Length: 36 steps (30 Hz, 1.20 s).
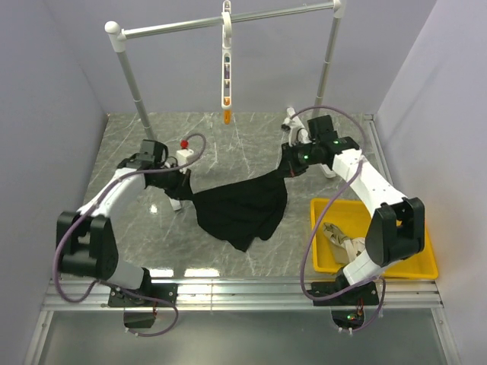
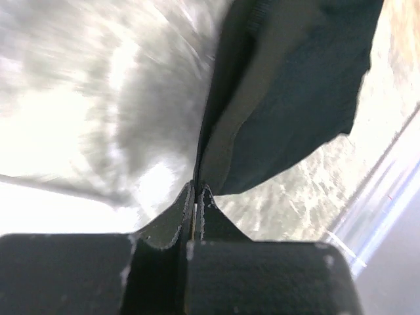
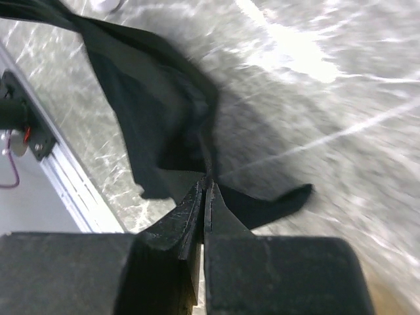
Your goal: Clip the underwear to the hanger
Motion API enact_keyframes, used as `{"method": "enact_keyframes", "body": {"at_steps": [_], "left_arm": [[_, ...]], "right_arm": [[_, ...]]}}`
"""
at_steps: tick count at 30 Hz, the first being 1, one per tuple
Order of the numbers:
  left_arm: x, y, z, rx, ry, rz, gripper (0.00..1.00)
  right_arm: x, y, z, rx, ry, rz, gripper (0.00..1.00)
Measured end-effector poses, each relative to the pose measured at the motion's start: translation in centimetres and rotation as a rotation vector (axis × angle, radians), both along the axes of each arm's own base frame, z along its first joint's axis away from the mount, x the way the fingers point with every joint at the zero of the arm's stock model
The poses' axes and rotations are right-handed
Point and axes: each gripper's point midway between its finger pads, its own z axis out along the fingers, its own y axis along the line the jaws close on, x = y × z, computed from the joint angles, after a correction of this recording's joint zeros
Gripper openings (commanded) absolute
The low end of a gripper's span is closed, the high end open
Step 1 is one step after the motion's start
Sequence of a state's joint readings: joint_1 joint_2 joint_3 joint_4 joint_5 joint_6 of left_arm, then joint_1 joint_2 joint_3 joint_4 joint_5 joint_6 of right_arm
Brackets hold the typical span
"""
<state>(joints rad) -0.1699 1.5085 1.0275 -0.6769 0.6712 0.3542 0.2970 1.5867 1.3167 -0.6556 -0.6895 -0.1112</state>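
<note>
The black underwear (image 1: 242,209) hangs stretched between my two arms, its lower part sagging toward the marble table. My left gripper (image 1: 185,187) is shut on its left corner; the left wrist view has the cloth (image 2: 289,98) running up from the pinched fingertips (image 2: 197,190). Over on the other side, my right gripper (image 1: 288,169) is shut on the right corner, with fabric (image 3: 151,111) trailing away from its tips (image 3: 207,184). The white hanger (image 1: 226,65) dangles from the rail at the back, an orange clip (image 1: 227,116) at its lower end, well beyond the garment.
A white metal rail frame (image 1: 137,99) spans the back of the table. A yellow tray (image 1: 426,258) with a beige cloth (image 1: 341,237) sits at the front right. On the left arm's wrist sits a small white item with a red knob (image 1: 183,144).
</note>
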Motion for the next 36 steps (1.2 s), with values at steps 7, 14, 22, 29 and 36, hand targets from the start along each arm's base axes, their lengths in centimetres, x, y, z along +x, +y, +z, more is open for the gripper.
{"method": "enact_keyframes", "body": {"at_steps": [7, 14, 22, 29, 36], "left_arm": [[0.9, 1.7, 6.9, -0.008, -0.280, 0.053, 0.00], [-0.5, 1.7, 9.8, -0.023, -0.381, 0.014, 0.00], [0.4, 1.9, 11.0, -0.028, -0.421, 0.066, 0.00], [5.8, 2.6, 14.8, -0.028, -0.527, 0.167, 0.00], [4.5, 3.3, 18.4, -0.041, -0.681, 0.129, 0.00]], "right_arm": [[2.4, -3.3, 3.1, 0.021, -0.073, -0.096, 0.00], [2.0, -3.6, 4.5, 0.039, -0.105, -0.086, 0.00], [1.7, -3.6, 5.1, 0.053, -0.112, -0.112, 0.00], [7.2, -2.7, 9.2, 0.083, -0.206, -0.141, 0.00], [5.0, -2.6, 9.3, 0.094, -0.242, -0.081, 0.04]]}}
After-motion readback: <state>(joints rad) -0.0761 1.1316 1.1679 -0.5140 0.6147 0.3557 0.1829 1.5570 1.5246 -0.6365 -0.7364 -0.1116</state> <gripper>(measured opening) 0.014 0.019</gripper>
